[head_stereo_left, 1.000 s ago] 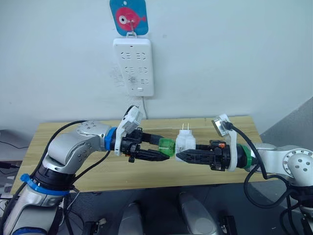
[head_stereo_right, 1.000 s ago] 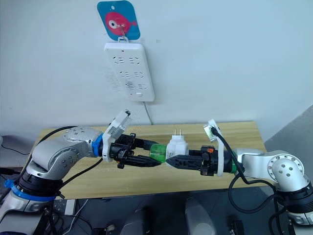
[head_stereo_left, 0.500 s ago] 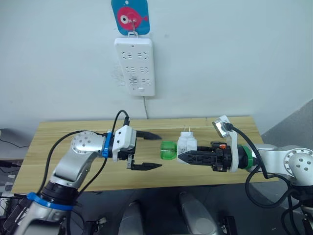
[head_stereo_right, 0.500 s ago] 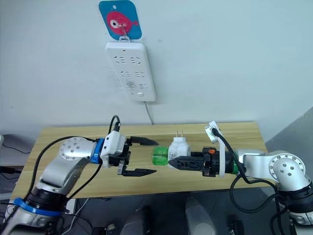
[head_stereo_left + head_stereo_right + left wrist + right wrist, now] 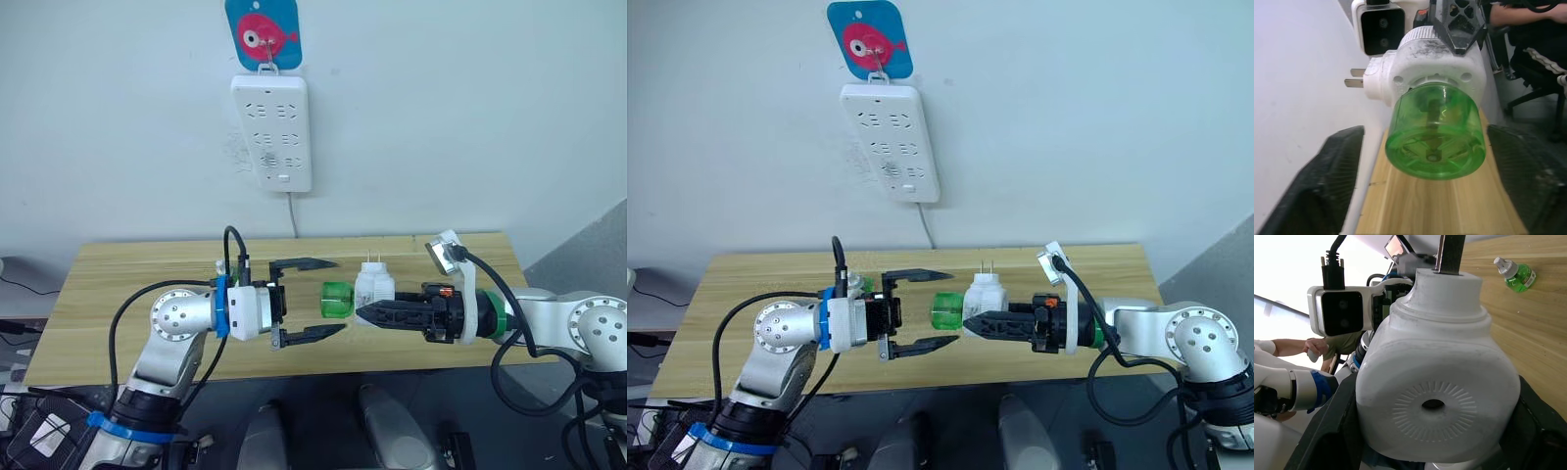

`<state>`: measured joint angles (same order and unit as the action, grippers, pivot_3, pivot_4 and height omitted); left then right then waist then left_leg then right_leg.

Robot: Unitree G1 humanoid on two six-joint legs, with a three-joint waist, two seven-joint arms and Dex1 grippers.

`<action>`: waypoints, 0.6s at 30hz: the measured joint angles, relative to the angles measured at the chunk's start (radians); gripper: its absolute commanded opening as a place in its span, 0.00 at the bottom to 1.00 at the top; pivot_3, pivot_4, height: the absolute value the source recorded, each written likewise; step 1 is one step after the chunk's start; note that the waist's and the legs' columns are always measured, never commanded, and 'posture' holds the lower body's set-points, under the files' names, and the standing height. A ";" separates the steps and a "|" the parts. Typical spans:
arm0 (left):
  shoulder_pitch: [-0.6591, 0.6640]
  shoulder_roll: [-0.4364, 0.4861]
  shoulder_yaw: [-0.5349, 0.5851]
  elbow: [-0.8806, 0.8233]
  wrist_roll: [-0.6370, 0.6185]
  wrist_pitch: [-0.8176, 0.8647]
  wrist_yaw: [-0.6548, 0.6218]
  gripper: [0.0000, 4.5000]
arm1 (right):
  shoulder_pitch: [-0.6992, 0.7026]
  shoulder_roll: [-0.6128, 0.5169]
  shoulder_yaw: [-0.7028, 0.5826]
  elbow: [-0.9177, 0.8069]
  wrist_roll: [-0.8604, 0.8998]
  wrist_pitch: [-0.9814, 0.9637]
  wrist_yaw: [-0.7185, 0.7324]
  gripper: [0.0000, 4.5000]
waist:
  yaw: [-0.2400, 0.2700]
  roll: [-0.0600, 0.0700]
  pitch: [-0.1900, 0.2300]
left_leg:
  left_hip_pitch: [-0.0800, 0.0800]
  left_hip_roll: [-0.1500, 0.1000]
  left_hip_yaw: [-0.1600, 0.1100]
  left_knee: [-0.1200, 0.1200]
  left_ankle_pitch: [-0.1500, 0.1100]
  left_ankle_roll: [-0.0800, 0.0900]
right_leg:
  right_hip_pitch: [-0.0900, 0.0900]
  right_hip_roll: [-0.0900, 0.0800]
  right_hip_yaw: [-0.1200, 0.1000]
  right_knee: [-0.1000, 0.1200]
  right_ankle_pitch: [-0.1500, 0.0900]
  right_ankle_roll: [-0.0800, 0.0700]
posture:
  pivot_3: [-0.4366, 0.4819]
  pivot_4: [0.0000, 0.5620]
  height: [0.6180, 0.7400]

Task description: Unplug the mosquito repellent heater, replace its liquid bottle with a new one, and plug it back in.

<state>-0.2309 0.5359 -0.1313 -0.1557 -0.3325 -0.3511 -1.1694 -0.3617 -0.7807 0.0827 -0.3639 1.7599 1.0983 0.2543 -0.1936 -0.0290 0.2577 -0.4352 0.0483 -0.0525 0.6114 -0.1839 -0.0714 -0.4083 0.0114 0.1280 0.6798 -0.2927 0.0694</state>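
Observation:
The white mosquito repellent heater hangs above the table, prongs up, with my right gripper shut on it. A green liquid bottle sticks out of its left side, still seated in the heater. My left gripper is open, one finger above and one below the bottle's near end, neither touching it. In the left wrist view the bottle's base sits between the two fingers. Another green bottle with a pale cap lies on the wooden table.
A white power strip hangs on the wall under a blue fish hook, its cord dropping behind the wooden table. A person sits beyond the table in the left wrist view.
My left gripper let go of the green bottle, opened and pulled back left, then came right again so its open fingers flank the bottle. The right gripper and heater stayed put.

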 measured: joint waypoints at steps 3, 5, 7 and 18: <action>0.000 0.012 -0.003 -0.003 -0.005 0.029 -0.004 0.51 | 0.000 0.001 -0.001 0.000 0.000 0.000 0.000 0.68 | -0.001 0.000 0.000 | 0.000 0.000 0.000 0.000 0.000 0.000 | 0.000 0.000 0.000 0.000 0.000 0.000 | 0.19 0.44 0.94; -0.004 0.013 -0.004 -0.005 -0.009 0.046 -0.004 0.49 | 0.000 0.001 -0.003 0.000 -0.002 0.000 0.000 0.68 | 0.000 0.000 0.000 | 0.000 0.000 -0.001 0.000 0.000 0.000 | 0.000 0.000 0.000 0.000 0.000 0.000 | 0.20 0.44 0.94; -0.018 0.024 -0.006 -0.012 -0.020 0.072 -0.013 0.49 | -0.002 0.001 -0.006 0.000 -0.002 0.000 0.002 0.68 | 0.000 0.000 0.000 | 0.000 0.000 -0.001 0.000 0.000 0.000 | 0.000 0.000 0.000 0.000 0.000 0.000 | 0.20 0.45 0.94; -0.285 0.273 -0.059 -0.134 -0.536 1.200 0.003 0.49 | -0.014 0.003 -0.003 -0.004 -0.036 0.022 0.049 0.68 | -0.001 0.000 0.001 | 0.000 0.000 -0.003 0.000 0.000 0.000 | 0.000 0.001 -0.002 0.000 0.000 0.000 | 0.22 0.45 0.94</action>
<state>-0.5161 0.8094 -0.1899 -0.2894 -0.8680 0.8494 -1.1668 -0.3760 -0.7782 0.0797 -0.3681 1.7235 1.1207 0.3037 -0.1946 -0.0289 0.2588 -0.4352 0.0485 -0.0552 0.6111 -0.1840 -0.0712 -0.4081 0.0125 0.1258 0.6800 -0.2930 0.0699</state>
